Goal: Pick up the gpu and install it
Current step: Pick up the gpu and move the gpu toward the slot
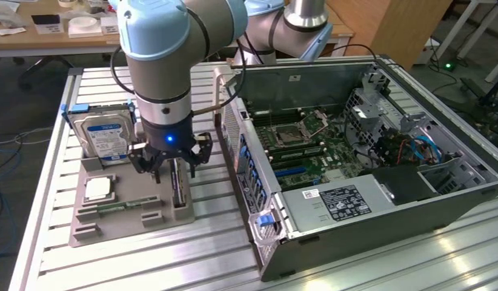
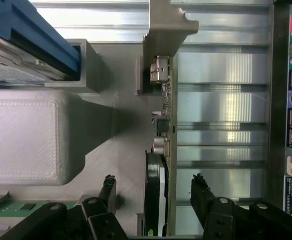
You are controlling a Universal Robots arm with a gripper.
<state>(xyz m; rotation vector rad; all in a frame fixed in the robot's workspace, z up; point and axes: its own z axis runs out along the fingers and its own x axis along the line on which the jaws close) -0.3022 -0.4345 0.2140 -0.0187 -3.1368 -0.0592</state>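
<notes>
Over the case-side edge of the grey holder tray (image 1: 120, 229), the gripper (image 1: 174, 171) is hung with jaws spread and nothing gripped. In the wrist view the fingers (image 2: 108, 187) are seen on either side of the gpu (image 2: 155, 200), apart from both faces. The gpu is stood on edge in its tray slot, with one end seated in a tray post.

Step judged: pre-grasp. Jaws should be centred across the card and kept square to the tray. They should be closed on the flat faces, clear of the edge components, so the board is not twisted in the slot.

At the tray's opposite side a hard drive (image 1: 103, 134) is parked upright. The open pc case (image 1: 354, 170) is sat just beside the tray.
</notes>
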